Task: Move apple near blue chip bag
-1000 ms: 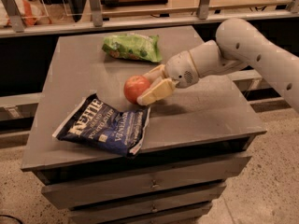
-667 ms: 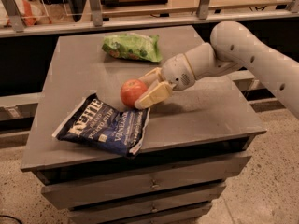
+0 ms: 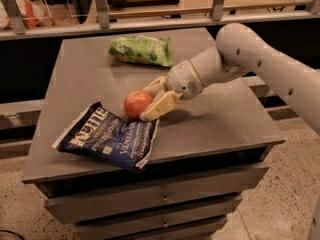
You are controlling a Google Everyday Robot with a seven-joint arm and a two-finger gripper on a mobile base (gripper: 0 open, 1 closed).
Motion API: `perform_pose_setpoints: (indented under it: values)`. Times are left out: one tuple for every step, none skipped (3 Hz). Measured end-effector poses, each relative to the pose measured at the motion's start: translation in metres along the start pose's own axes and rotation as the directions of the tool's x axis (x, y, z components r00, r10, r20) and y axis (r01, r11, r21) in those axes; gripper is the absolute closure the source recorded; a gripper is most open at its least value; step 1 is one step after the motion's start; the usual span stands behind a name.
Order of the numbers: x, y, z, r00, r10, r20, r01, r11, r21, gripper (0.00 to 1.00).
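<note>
Reaching in from the right over the grey bench (image 3: 225,119) with the hand (image 3: 146,104) opening around the apple (image 3: 136,104), right at the upper edge of the blue bag (image 3: 110,141) near the front left corner, well apart from the green bag (image 3: 142,50) at the back.

A green bag (image 3: 141,50) on a grey cabinet (image 3: 225,126)

The crinkled green bag lies flat near the far edge of the cabinet's top, slightly right of its middle. Below the top, stacked drawers (image 3: 165,196) face the camera, each with a small knob. The cabinet stands on a speckled floor (image 3: 282,199). Behind it runs a pale rail (image 3: 160,23) with upright metal posts.
</note>
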State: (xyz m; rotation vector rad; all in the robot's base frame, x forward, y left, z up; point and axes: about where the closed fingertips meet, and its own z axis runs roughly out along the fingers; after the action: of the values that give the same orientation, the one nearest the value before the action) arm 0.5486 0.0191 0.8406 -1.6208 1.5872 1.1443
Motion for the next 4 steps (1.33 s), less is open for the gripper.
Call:
perform_pose_setpoints:
  values:
    - [0.003, -0.002, 0.002, 1.0, 0.0, -0.001, 0.0, 1.0, -0.009, 0.36]
    - [0.003, -0.002, 0.002, 1.0, -0.002, 0.0, 0.002, 1.0, -0.01, 0.12]
    - [0.002, -0.003, 0.0, 1.0, -0.004, -0.002, 0.004, 1.0, -0.005, 0.0]
    - [-0.002, -0.007, -0.013, 1.0, -0.012, -0.005, 0.013, 0.9996, 0.024, 0.0]
